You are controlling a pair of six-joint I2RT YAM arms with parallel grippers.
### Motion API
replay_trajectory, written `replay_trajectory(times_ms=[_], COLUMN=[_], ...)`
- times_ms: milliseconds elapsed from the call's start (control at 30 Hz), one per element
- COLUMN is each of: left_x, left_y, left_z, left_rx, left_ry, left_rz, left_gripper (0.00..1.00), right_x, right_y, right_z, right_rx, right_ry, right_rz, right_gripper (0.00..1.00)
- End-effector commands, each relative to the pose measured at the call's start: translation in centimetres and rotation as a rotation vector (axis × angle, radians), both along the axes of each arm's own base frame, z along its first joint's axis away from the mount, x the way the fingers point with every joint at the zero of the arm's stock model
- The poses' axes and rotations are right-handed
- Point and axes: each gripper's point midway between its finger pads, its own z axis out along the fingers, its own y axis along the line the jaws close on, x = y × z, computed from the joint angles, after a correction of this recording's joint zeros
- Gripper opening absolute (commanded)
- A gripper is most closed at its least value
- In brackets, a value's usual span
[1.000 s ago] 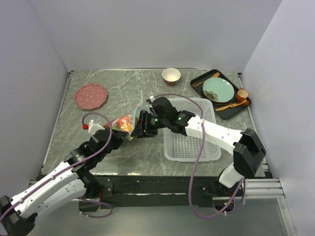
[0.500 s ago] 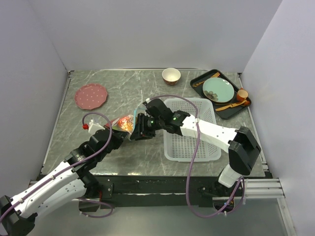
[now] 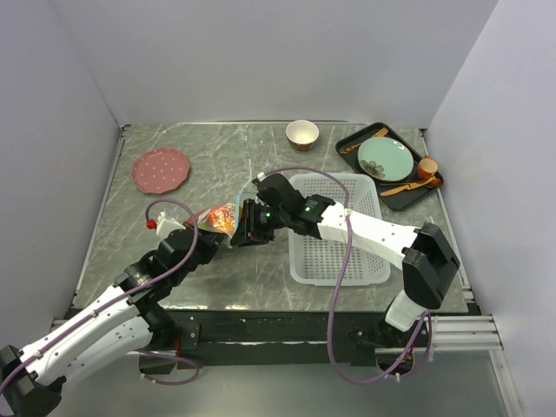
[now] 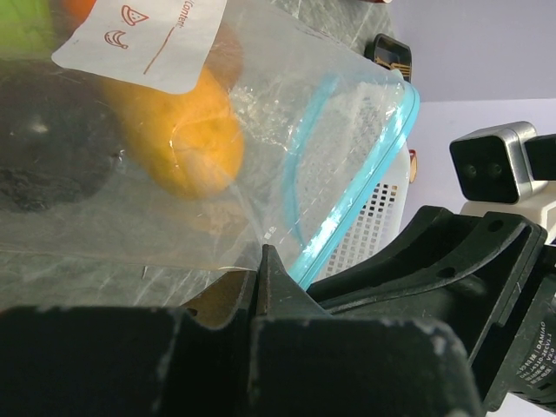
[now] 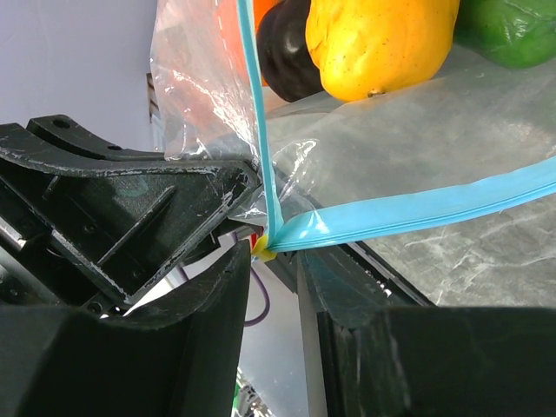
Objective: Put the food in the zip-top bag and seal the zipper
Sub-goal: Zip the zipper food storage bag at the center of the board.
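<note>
The zip-top bag (image 3: pixel 222 216) is held up over the marble table left of centre, holding the food. In the left wrist view I see the bag (image 4: pixel 261 104), its white label, a yellow fruit (image 4: pixel 187 130) and a dark round fruit (image 4: pixel 43 148). My left gripper (image 4: pixel 259 261) is shut on the bag's edge beside the teal zipper (image 4: pixel 347 208). In the right wrist view the zipper (image 5: pixel 417 213) ends in a corner just above my right gripper (image 5: pixel 274 252), whose jaws stand narrowly apart. The yellow fruit (image 5: pixel 382 43) and dark fruit (image 5: pixel 291 48) show inside. Both grippers (image 3: pixel 217 233) (image 3: pixel 241 228) meet at the bag.
A white mesh basket (image 3: pixel 339 234) stands right of the bag, under my right arm. A pink plate (image 3: pixel 161 169) is at the back left, a small bowl (image 3: pixel 301 133) at the back, and a black tray (image 3: pixel 347 142) with a teal plate, spoons and a brown cup at the back right.
My right gripper moved a little left, closer onto the bag's zipper end, then held still. The left arm and the bag have not visibly moved.
</note>
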Motion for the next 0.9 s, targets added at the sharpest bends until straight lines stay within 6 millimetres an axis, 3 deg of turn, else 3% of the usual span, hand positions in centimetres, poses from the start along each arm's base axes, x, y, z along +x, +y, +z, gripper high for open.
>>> replay_trajectory(times_ms=[0,333,467,567,867], left_x=[0.3,0.3,0.3,0.3,0.2], left_y=[-0.3,-0.4,-0.4,-0.3,-0.1], left_z=[1.1,1.1,1.0,1.0,0.9], left_rx=[-0.031,-0.034,-0.029,-0.032,-0.036], left_ry=[-0.04,-0.039,-0.035,-0.037,-0.034], left_rz=[-0.005,-0.007,-0.006,-0.004,0.001], left_gripper=[0.01,0.01,0.01,0.01,0.02], right_x=[0.8,0.8,0.7,0.6,-0.4], right_y=[1.2,1.3,1.3,1.2,1.0], right_z=[1.8,1.3,1.3,1.3,0.0], right_rx=[0.038,0.04,0.039,0.044,0.108], right_ry=[-0.047,-0.033,-0.033,-0.022,0.038], right_rz=[0.003,-0.002,0.001,-0.005,-0.032], right_gripper=[0.35,0.29,0.19,0.06,0.06])
